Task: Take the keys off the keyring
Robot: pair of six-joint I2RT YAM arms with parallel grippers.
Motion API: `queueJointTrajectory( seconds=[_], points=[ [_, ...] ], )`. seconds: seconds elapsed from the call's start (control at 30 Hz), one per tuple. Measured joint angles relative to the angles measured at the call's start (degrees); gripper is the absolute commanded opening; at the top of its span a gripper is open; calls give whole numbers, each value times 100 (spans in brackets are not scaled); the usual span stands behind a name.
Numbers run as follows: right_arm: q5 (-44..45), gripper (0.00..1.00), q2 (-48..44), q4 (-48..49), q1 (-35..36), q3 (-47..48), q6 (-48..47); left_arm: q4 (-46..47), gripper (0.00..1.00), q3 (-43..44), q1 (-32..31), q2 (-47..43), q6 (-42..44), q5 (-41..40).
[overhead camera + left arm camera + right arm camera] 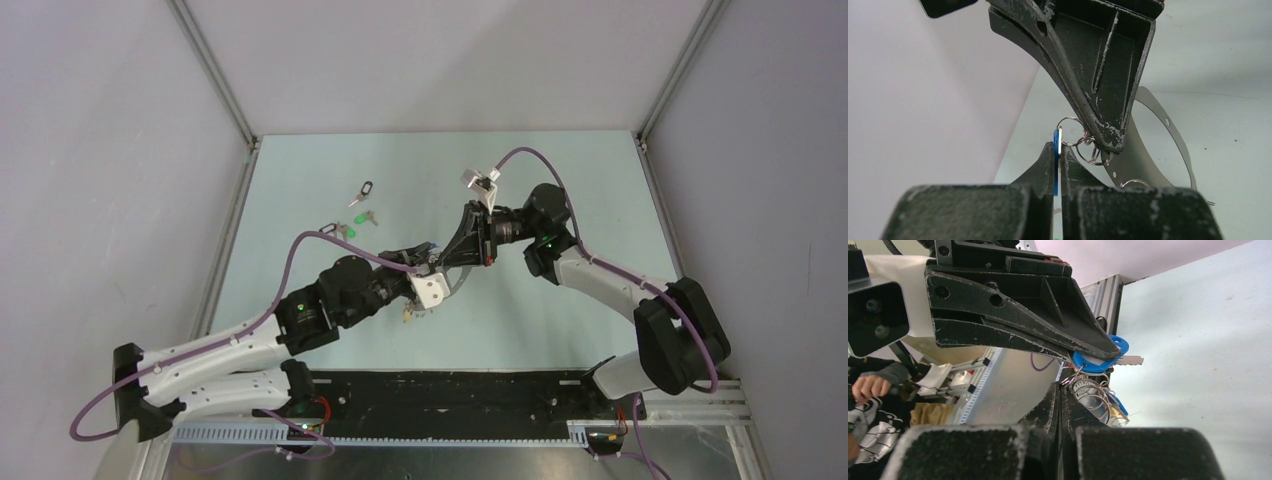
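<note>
With freed keys [357, 216] lying at ten o'clock, left gripper [1060, 150] is pinching a blue key [1096, 361], right gripper [1060, 395] clamping keyring [1163, 118].

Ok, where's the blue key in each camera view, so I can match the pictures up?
Top external: blue key, a tiny blue speck at the picture's centre.
Left wrist: a thin blue edge, lower centre, pinched in the left gripper.
Right wrist: blue head right of centre, at that same gripper's tip.
Shared landmark: the left gripper clamped on it.
</note>
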Motion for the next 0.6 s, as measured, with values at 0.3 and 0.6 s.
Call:
queueJointTrajectory(
  seconds=[0.3, 0.6],
  points=[
    [-74, 0, 483, 553, -42, 20, 1110, 42, 0, -162, 81, 0, 15, 72],
    [-146, 0, 1274, 2424, -105, 35, 2990, 39, 0, -186, 131, -15, 22, 72]
  ],
)
